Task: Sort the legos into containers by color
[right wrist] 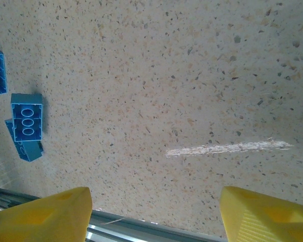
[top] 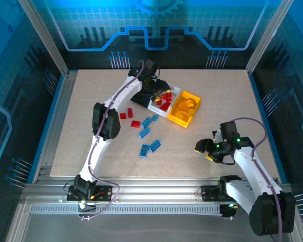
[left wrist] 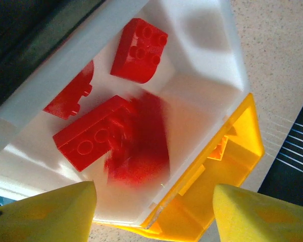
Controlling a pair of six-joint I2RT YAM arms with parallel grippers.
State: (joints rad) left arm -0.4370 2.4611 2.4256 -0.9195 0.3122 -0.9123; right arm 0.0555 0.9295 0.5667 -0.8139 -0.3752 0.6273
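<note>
Nearest, by the arm bases, the right gripper (top: pixel 204 151) is seen low over the bare table (top: pixel 232 101). Its yellow fingers (right wrist: pixel 45 214) are spread apart with nothing between them. To its left, a cluster of blue legos (top: pixel 150 147) is scattered on the tabletop, and a second blue group (top: pixel 147 122) lies a little farther on. Three loose red legos (top: pixel 130 117) are found beside that second group, toward the left arm.

Farther still, three containers are joined in a row. The black bin (top: pixel 140 100) is partly hidden by the left arm, the white bin (left wrist: pixel 202 45) is set in the middle and the yellow-orange bin (left wrist: pixel 245 146) on the right. Several red bricks (left wrist: pixel 141 48) are held in the white bin, one of them, a blurred red brick (left wrist: pixel 141 146), smeared in the wrist view. Yellow-orange pieces (top: pixel 188 103) are seen in the yellow-orange bin. The left gripper (left wrist: pixel 154 212) is held above the white bin, its jaws parted and empty.
</note>
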